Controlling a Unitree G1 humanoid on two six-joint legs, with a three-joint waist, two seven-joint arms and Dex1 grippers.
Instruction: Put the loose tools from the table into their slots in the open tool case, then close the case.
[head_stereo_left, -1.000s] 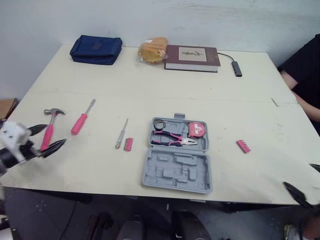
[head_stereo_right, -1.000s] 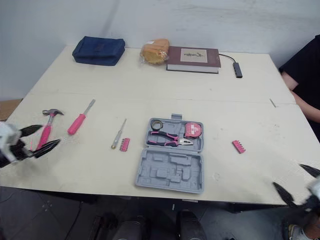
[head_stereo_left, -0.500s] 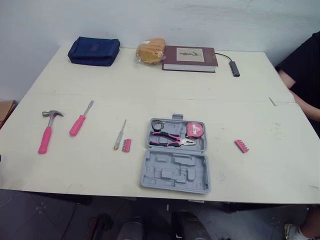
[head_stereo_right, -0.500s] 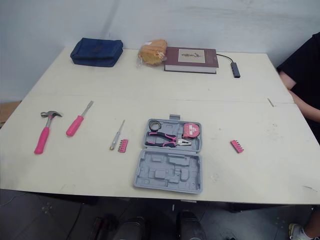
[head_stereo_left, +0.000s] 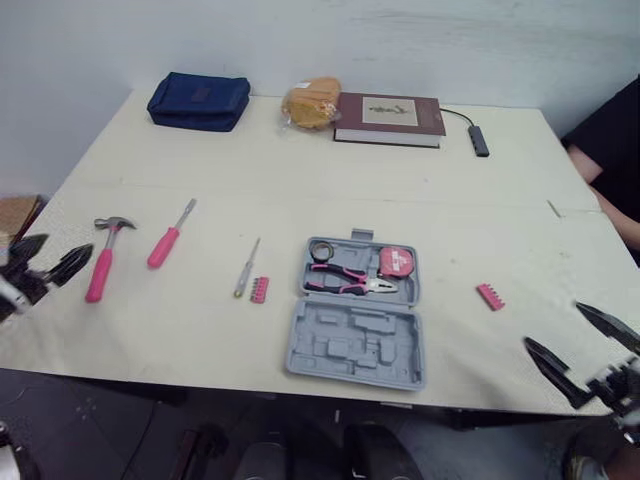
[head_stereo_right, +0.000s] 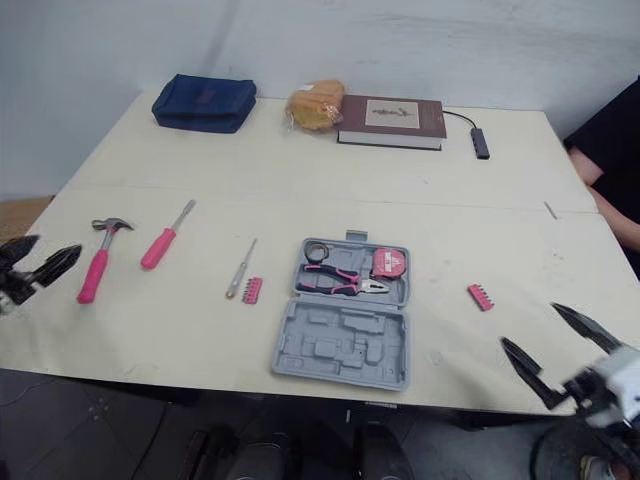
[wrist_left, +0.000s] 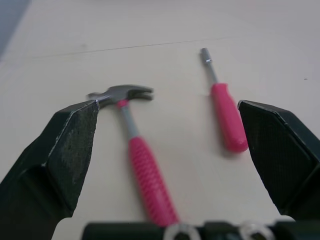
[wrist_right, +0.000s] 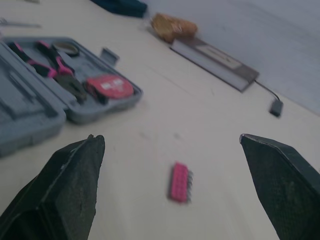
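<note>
The open gray tool case (head_stereo_left: 355, 312) is lying near the front edge of the cream table (head_stereo_left: 300, 190). Its far half is holding pink-handled pliers (head_stereo_left: 347, 280), a pink tape measure (head_stereo_left: 396, 262) and a small roll of tape (head_stereo_left: 320, 249).

At the case's 9 o'clock a pink bit strip (head_stereo_left: 259, 290) is lying just beside a slim clear-handled screwdriver (head_stereo_left: 245, 268). Farther out the same way, a pink-handled nut driver (head_stereo_left: 168, 241) and a pink-handled claw hammer (head_stereo_left: 103, 262) are lying apart from each other. At the case's 3 o'clock a second pink bit strip (head_stereo_left: 490, 296) is lying alone.

The left gripper (head_stereo_left: 68, 243) is hovering at the hammer's 9 o'clock, its fingers standing wide apart and gripping nothing. The right gripper (head_stereo_left: 552, 324) is hanging at the second strip's 5 o'clock, its fingers likewise spread and empty.

At the table's 12 o'clock edge a navy pouch (head_stereo_left: 198, 100), bagged bread (head_stereo_left: 312, 102) and a maroon book (head_stereo_left: 390, 118) are sitting in a row.
</note>
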